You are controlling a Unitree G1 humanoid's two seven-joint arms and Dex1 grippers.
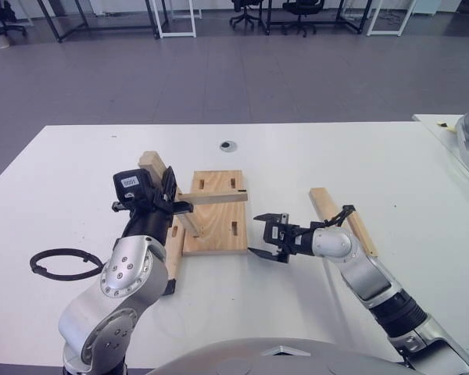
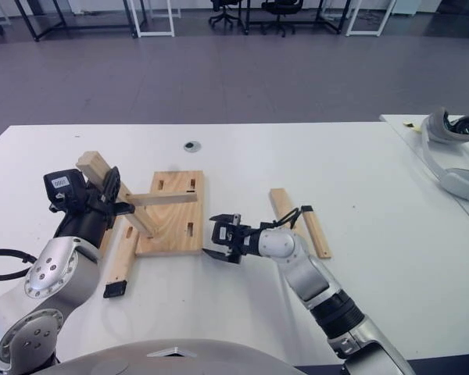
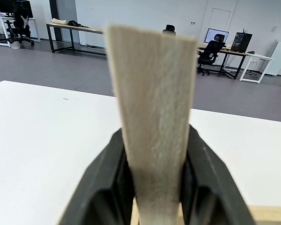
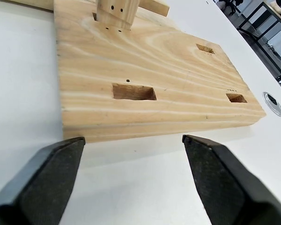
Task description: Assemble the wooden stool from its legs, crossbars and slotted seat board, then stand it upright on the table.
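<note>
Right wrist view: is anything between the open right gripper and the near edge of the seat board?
Nothing visible. Only bare table lies between the right gripper, jaws open, and the seat board's near edge. The leg rises from the board's far side, clear of that gap.

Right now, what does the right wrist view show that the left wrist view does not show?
Right wrist view: the open right gripper facing the edge of the slotted seat board, three empty slots, and the foot of the wooden leg set at the far corner. Left wrist view: the left gripper shut on that leg's upper part, with desks and chairs in the room behind. Both: the white table and, it seems, the same leg.
</note>
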